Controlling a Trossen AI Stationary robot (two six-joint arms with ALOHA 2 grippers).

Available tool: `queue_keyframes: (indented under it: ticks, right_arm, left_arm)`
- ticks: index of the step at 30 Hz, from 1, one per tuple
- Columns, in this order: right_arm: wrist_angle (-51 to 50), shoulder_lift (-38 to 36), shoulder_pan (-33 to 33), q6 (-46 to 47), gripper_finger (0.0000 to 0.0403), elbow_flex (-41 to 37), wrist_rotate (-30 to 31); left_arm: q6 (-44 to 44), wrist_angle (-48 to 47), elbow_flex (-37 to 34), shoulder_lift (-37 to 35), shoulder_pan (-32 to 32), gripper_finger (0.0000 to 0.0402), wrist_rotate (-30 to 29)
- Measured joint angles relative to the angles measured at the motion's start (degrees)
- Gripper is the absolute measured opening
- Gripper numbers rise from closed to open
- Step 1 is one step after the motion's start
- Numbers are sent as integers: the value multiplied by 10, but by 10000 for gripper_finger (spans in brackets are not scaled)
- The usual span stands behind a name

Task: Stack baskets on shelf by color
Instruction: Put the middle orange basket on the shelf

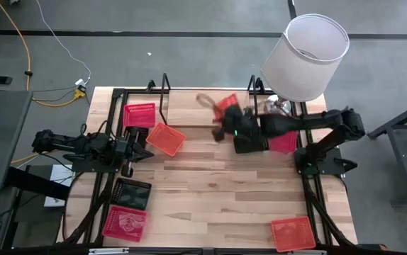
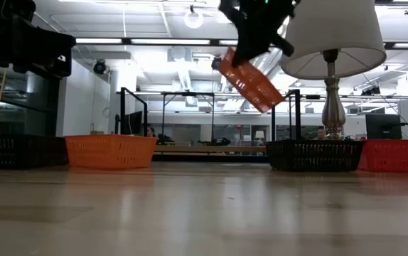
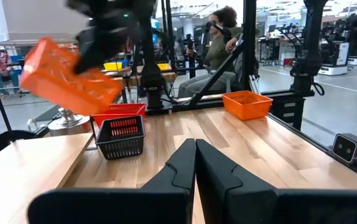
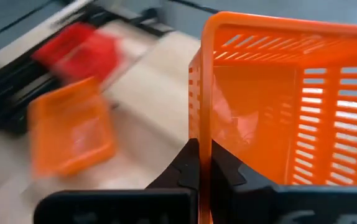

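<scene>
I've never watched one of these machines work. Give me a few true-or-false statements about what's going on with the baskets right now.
1. The right gripper holds an orange basket in the air. True.
2. That basket hangs level. False: it is tilted.
3. The left gripper is shut and holds nothing. True.
4. The lamp lies knocked over. False: it stands upright at the table's edge.
5. A black basket lies near the left arm. True.
</scene>
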Motion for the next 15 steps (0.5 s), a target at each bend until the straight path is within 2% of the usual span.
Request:
queue_keyframes:
  ticks: [7,12,15]
  right_arm:
    - [-14,15,-105,32,0,0,-10]
    - [0,64,-124,31,0,0,-58]
    - [3,90,-132,28,0,0,-60]
  left_arm:
    - [0,0,0,0,0,3,0]
    - [0,0,0,0,0,3,0]
    - [0,0,0,0,0,3,0]
